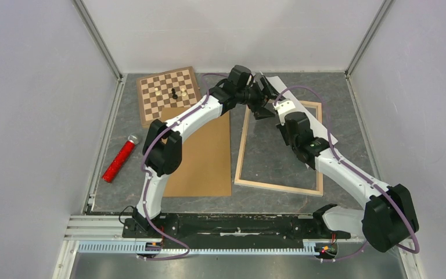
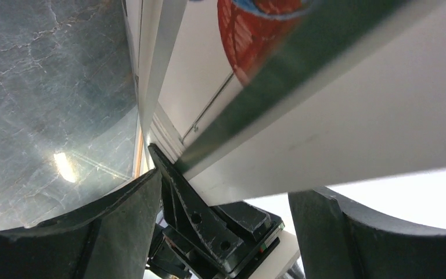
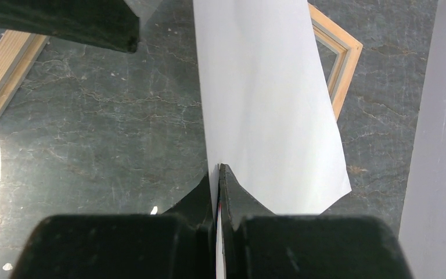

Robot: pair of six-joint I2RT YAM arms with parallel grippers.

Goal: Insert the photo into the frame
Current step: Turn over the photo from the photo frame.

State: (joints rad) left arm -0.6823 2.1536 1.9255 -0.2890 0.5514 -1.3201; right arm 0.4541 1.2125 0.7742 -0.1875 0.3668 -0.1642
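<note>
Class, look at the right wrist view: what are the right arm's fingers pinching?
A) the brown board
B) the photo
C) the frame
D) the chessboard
B: the right fingers are shut on the edge of the photo, whose white back faces the camera, while the frame lies beneath it.

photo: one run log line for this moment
photo: held up, not in frame | right tool: shut on photo edge | left tool: open beside photo | frame: lying flat
</note>
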